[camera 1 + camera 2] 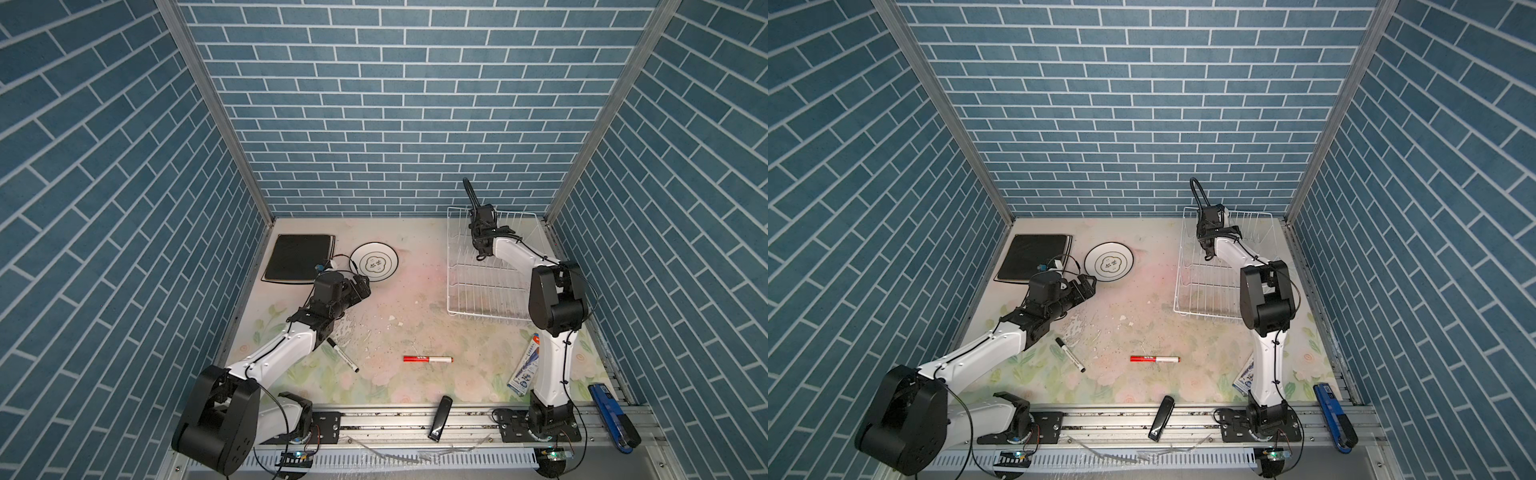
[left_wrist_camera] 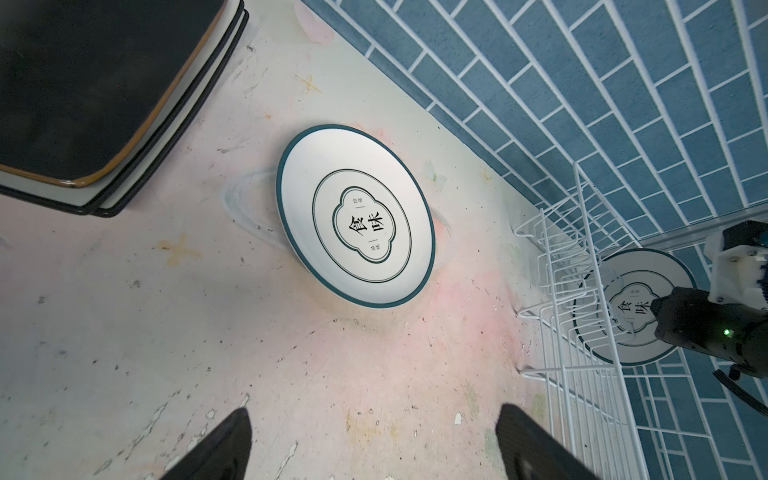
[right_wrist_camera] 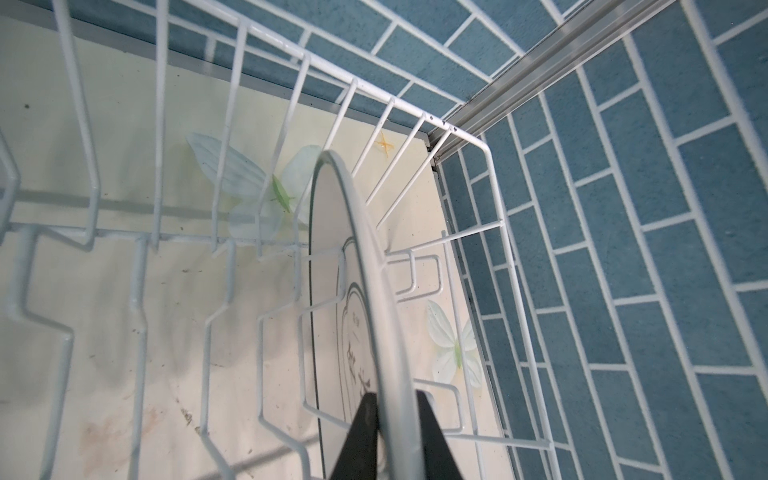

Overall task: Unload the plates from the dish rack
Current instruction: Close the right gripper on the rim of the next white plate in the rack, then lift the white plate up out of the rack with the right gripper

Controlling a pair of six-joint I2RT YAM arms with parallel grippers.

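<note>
1. In both top views the dish rack (image 1: 484, 286) (image 1: 1208, 291) stands right of the middle of the frame, on the floral table (image 1: 415, 299), close to the blue brick walls.
2. My right arm reaches down into the upper end of the rack. In the right wrist view the right gripper (image 3: 395, 411) has one black finger (image 3: 357, 440) on each side of the rim of the upright round plate (image 3: 328, 257), so it is clenched on this plate.
3. This plate stands on its edge between the wire prongs, near the barred back of the rack (image 3: 353, 81). The left wrist view also shows it (image 2: 636, 291) behind the white wires (image 2: 557, 266), with its clover motif toward that camera. In the top views I cannot make it out behind the arm.
4. The left gripper (image 1: 361, 286) (image 1: 1089, 286) (image 2: 374, 449) is left of the middle of the frame. Its fingers are spread wide and grasp nothing, with only bare table between them.
5. The flat round plate (image 1: 374, 262) (image 1: 1109, 262) (image 2: 355, 216) lies face up just above this gripper in the frame, near it but not touching.
6. Left of that plate is the stack of square plates (image 1: 297, 257) (image 1: 1034, 257) (image 2: 91, 83), with the black one on top and white ones with dark rims under it.
7. A red marker (image 1: 428, 358) and a black marker (image 1: 343, 360) lie in the lower middle of the frame.
</note>
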